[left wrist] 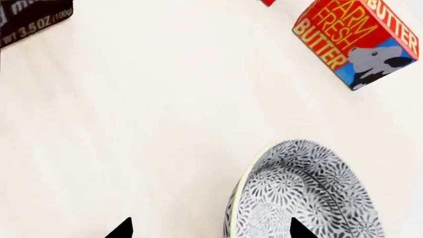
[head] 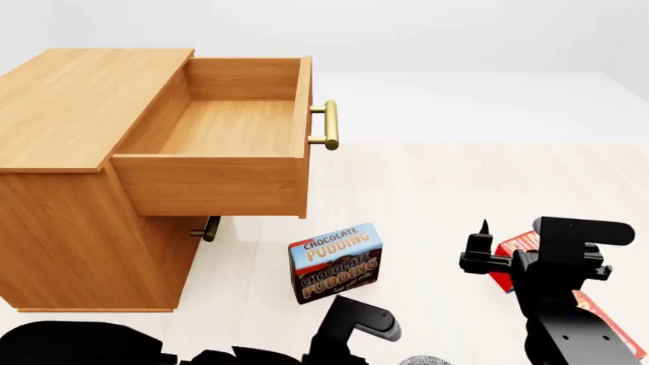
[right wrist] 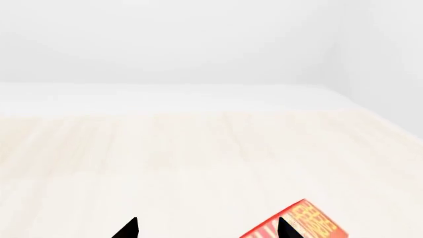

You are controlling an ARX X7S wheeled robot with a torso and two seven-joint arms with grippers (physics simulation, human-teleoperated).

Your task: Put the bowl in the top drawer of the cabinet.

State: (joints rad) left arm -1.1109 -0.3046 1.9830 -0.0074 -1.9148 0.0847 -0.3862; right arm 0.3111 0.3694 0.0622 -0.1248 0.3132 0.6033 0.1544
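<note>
Left gripper [left wrist: 211, 229]: jaws spread wide, one tip over the bowl [left wrist: 310, 196], nothing held. Bowl: on the pale floor [left wrist: 132, 124], near a butter box [left wrist: 360, 42]. Right gripper [right wrist: 208, 228]: jaws wide, empty. Top drawer [head: 218, 137]: pulled out of the cabinet [head: 71, 198], empty. Pudding box [head: 337, 262]: upright before the cabinet.

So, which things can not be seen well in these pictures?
- Bowl: cut off by the left wrist view's edge; in the head view only a sliver shows at the bottom edge.
- Lower drawer: in the head view the open top drawer hides it; only its handle end shows.
- Left claw: only its tips show; grip on the bowl unclear.
- Butter box: cut off in the right wrist view.
</note>
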